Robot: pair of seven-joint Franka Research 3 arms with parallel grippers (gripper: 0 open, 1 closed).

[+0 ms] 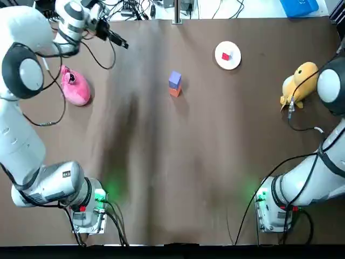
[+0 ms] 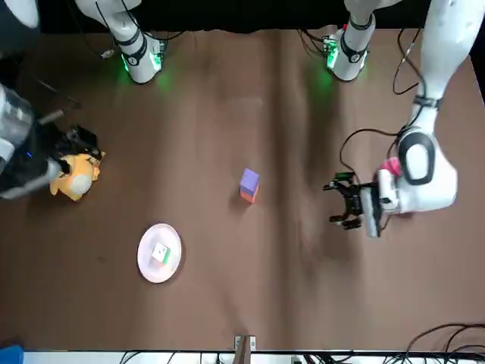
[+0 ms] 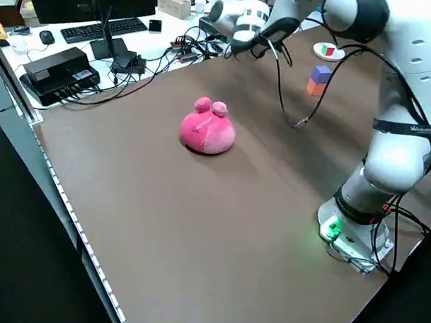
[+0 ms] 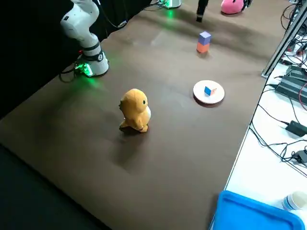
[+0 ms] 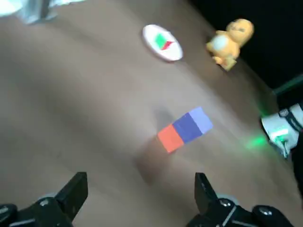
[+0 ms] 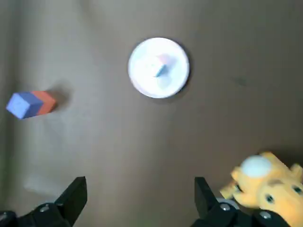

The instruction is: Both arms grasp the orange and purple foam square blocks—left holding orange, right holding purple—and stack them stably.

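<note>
Well ahead of the left gripper (image 5: pixel 140 180) and right gripper (image 6: pixel 140 183), both wide and empty, the purple foam block (image 1: pixel 174 79) tops the orange foam block (image 1: pixel 174 92), so I'd retreat slow, no bumps.

Work surface is a brown-covered table (image 3: pixel 164 223) with a pale metal rail (image 3: pixel 58 198) running along one edge. Adjoining its far side, a white bench (image 4: pixel 261 163) carries a black keyboard (image 3: pixel 103 30), a mouse (image 3: pixel 47 36), black equipment boxes (image 3: pixel 59 67), loose cables (image 3: pixel 155 56) and a blue bin (image 4: pixel 259 213). Surroundings past the table's other edges are dark, while the tabletop itself is evenly lit.
</note>
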